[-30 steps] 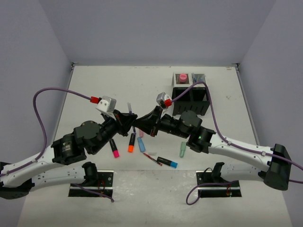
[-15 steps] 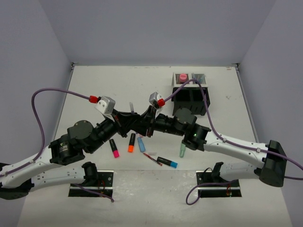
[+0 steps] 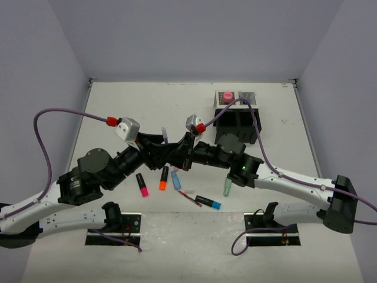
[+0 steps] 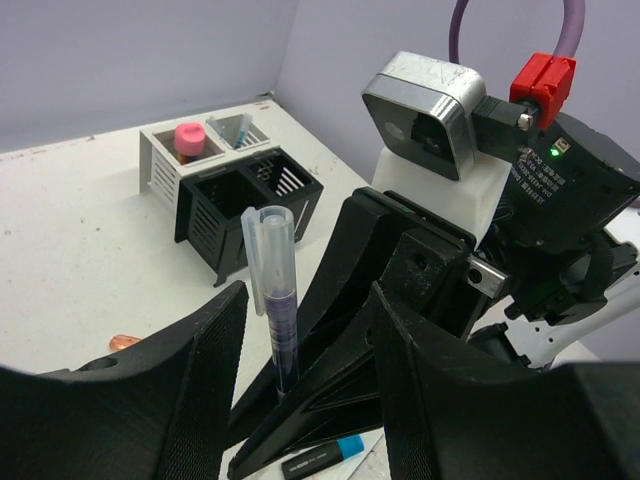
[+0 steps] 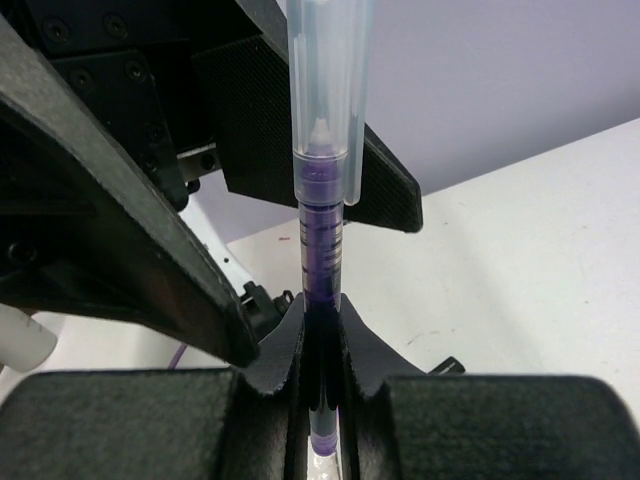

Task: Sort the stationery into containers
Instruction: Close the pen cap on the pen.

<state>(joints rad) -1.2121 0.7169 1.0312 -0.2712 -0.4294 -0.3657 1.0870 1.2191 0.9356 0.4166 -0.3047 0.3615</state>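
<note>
Sorting partly done. Filed in organizer [image 3: 235, 132]: pink glue stick [image 3: 226, 95], pale rear compartment. Mid-air: purple pen [image 5: 320, 200], upright above bench [image 3: 129, 100], pinched on barrel by right gripper [image 5: 322, 330] fingers; left gripper [image 4: 310, 300] fingers parted wide either side. Unsorted on bench: pink highlighter [image 3: 142, 184], orange highlighter [image 3: 163, 178], blue highlighter [image 3: 176, 180], mint highlighter [image 3: 227, 187], red pen [image 3: 189, 197], blue-capped marker [image 3: 208, 202]. Legible writing: none.

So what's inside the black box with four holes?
A pink-capped stick stands in one pale back compartment of the organizer; pale thin items lean in the other. The two dark front compartments show nothing, but their floors are hidden behind the walls.
</note>
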